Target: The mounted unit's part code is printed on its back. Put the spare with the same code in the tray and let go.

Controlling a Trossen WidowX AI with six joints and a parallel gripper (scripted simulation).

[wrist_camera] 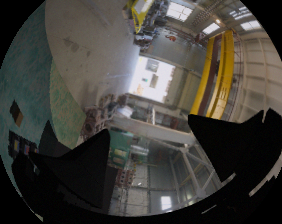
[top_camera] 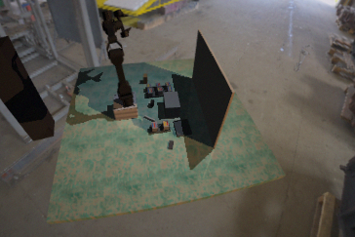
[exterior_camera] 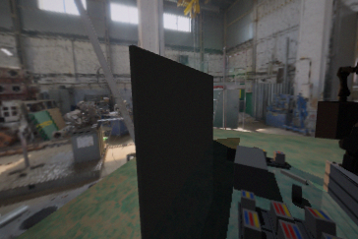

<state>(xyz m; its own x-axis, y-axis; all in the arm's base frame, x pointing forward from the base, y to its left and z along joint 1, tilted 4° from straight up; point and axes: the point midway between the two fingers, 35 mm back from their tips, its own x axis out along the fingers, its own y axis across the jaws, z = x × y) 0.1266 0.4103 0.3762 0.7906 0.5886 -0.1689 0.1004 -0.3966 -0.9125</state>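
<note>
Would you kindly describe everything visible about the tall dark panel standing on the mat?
The panel is a thin, flat, near-black board with a tan edge, standing upright on the green mottled mat. It towers over the small parts beside it and casts a shadow across them. A dark grey block sits right beside its face. Nothing grips it.

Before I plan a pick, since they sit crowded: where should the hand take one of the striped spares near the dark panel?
Judging loosely: grip a striped spare across its two side faces, coming straight down from above. Neighbours stand close beside it and the tall dark panel blocks that side. The hand is open, up high.
</note>
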